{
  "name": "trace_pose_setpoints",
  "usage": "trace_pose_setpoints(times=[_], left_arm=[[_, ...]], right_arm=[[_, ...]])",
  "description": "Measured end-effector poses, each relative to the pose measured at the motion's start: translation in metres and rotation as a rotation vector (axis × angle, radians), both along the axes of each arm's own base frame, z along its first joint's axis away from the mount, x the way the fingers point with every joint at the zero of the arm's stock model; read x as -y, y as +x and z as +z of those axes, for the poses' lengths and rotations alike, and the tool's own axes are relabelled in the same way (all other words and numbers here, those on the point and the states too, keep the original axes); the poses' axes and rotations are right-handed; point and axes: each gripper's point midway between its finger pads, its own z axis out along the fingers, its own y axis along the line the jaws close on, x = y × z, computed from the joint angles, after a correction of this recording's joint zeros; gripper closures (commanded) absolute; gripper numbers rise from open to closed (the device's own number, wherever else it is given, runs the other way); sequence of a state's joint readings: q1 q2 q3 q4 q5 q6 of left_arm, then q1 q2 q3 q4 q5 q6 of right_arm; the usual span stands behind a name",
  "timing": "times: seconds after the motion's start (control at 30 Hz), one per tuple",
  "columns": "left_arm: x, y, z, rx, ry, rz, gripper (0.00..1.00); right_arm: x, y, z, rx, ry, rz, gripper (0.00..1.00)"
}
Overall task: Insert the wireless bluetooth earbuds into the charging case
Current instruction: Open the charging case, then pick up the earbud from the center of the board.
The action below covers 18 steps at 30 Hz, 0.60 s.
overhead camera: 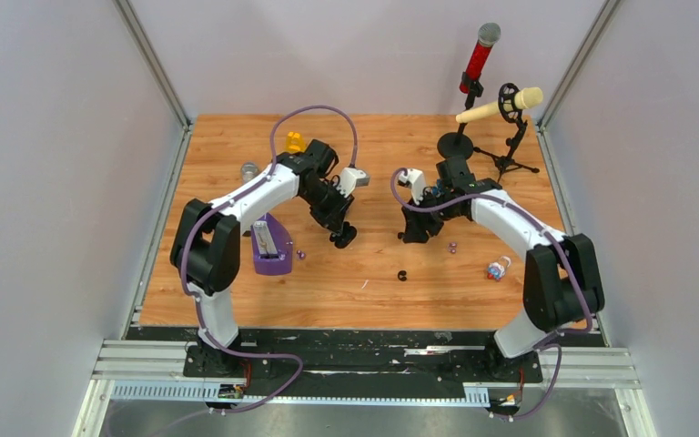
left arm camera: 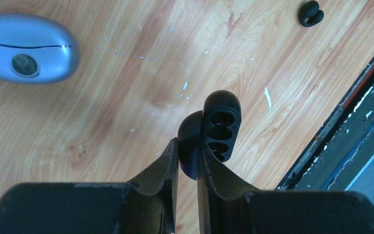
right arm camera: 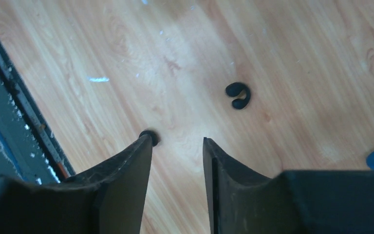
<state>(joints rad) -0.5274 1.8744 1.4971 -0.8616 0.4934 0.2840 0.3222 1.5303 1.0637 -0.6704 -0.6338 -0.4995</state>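
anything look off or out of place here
Nothing spilled or broken. Buds are strewn loose: a black earbud lies alone mid-table, a purple bud further right. The left gripper pinches the open black case.

The top camera looked down from high behind the near edge, taking in the whole table (overhead camera: 373, 300). Both wrist cameras sat close over it, angled down, each catching the near edge at one side. They shared one black earbud (left arm camera: 310, 13).
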Motion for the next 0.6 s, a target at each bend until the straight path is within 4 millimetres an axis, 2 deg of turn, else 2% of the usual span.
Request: trace_pose_setpoints(times=[0.07, 0.2, 0.3, 0.5, 0.6], left_arm=[[-0.001, 0.000, 0.000, 0.007, 0.001, 0.008, 0.83], [-0.004, -0.001, 0.004, 0.031, -0.004, 0.015, 0.83], [-0.005, -0.002, 0.010, 0.054, -0.011, 0.017, 0.83], [-0.004, 0.000, 0.017, 0.082, -0.026, 0.018, 0.83], [-0.003, 0.001, 0.016, 0.086, -0.029, 0.019, 0.83]], right_arm=[[-0.003, 0.015, -0.005, -0.016, -0.014, -0.023, 0.70], [-0.007, 0.049, -0.015, -0.015, -0.047, -0.071, 0.72], [-0.007, 0.067, -0.025, -0.008, -0.077, -0.094, 0.69], [0.002, 0.083, -0.049, -0.002, -0.155, -0.133, 0.63], [0.005, 0.088, -0.055, 0.006, -0.175, -0.144, 0.62]])
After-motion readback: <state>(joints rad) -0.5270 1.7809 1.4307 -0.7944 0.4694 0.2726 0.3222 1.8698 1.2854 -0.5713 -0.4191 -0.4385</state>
